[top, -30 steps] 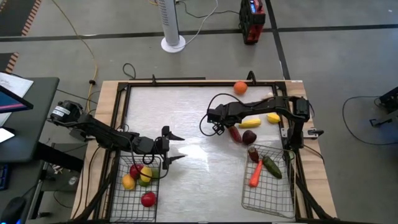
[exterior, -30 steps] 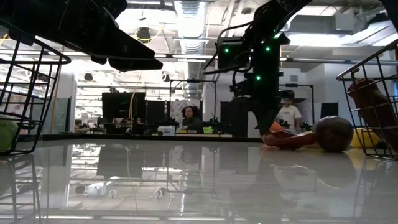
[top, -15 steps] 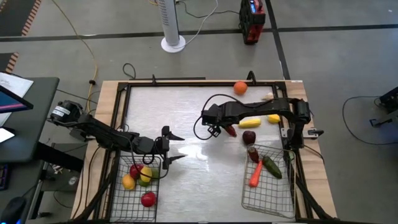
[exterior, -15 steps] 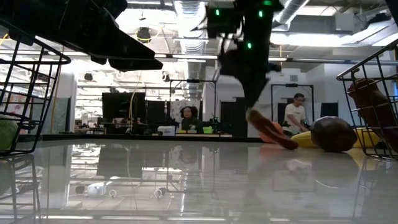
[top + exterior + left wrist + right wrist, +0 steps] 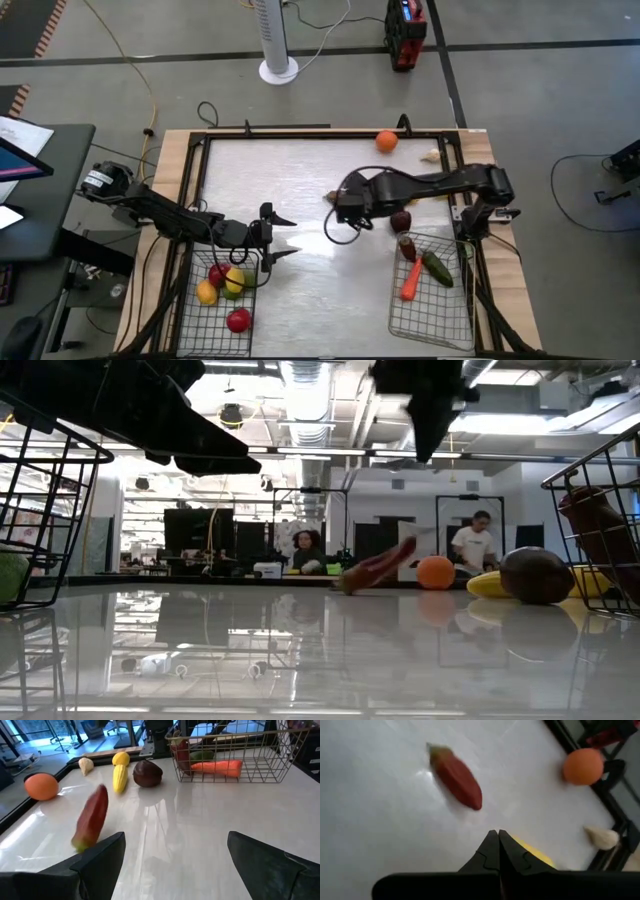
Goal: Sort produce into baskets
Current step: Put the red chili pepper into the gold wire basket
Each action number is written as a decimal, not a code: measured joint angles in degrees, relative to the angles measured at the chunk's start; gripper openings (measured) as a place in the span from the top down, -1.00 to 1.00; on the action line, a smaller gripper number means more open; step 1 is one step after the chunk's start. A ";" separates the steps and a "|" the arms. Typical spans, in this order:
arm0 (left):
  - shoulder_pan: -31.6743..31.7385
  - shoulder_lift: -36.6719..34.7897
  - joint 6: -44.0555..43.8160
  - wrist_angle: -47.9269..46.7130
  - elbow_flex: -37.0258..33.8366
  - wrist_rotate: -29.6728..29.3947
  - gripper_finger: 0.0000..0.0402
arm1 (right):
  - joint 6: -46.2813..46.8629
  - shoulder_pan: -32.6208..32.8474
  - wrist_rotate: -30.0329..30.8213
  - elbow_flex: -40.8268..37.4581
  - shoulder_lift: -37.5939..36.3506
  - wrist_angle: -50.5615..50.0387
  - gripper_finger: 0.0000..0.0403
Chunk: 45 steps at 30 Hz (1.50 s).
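— High view first: where does the right gripper sit?

— Near the table's middle, its dark fingers pressed together with nothing between them. The long red pepper is tumbling loose on the white tabletop, apart from those fingers; the right wrist view shows it free of them.

— And the rest of the produce?

— A round orange and a pale garlic bulb rest by the far edge. A dark plum sits just outside the right-hand dark wire basket, which holds an orange carrot and a green cucumber.

— The left gripper?

— Spread wide and empty, beside the left-hand wire basket with its red apples, yellow lemon and green lime.
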 joint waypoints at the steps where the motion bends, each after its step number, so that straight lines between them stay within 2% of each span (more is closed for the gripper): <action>1: 0.00 0.00 0.00 0.07 0.00 0.00 -0.70 | 0.67 0.73 -0.32 0.00 -0.99 0.09 0.91; 4: 0.00 0.00 -0.13 1.29 0.00 0.00 -0.70 | 1.06 2.27 -0.11 0.03 -2.47 1.77 0.84; 8: 0.00 0.00 -1.18 2.03 0.00 0.39 -0.70 | -1.16 2.33 1.18 -0.99 -2.04 4.46 0.59; 15: -0.04 0.00 -2.18 1.55 0.00 0.48 -0.70 | -11.47 -2.51 -0.99 -9.81 -1.96 21.51 0.17; 18: -0.07 0.00 -2.05 1.50 0.00 0.48 -0.70 | -18.60 -5.91 -5.95 -14.35 -2.11 33.54 0.01; 23: -0.07 0.00 -0.62 1.17 0.00 0.48 -0.70 | -32.89 -11.38 -17.78 -21.90 -1.96 50.80 -0.19; 29: -0.04 0.00 0.99 0.44 0.00 -0.07 -0.70 | -43.58 -15.07 -23.17 -25.76 -1.99 56.02 -0.23; 35: 0.66 0.00 1.44 0.69 0.00 -0.13 -0.70 | -45.01 -17.59 -26.55 -28.90 -1.45 60.64 -0.23; 39: 1.09 0.00 1.23 0.57 0.00 -0.33 -0.70 | -46.54 -17.50 -26.46 -29.11 1.12 62.35 -0.23; 41: 1.09 0.00 1.17 0.56 0.00 -0.29 -0.70 | -47.45 -17.09 -26.51 -28.62 2.59 66.61 -0.24; 45: 1.09 0.00 1.18 0.29 0.02 0.17 -0.70 | -48.34 -16.43 -26.65 -27.96 5.92 65.93 -0.24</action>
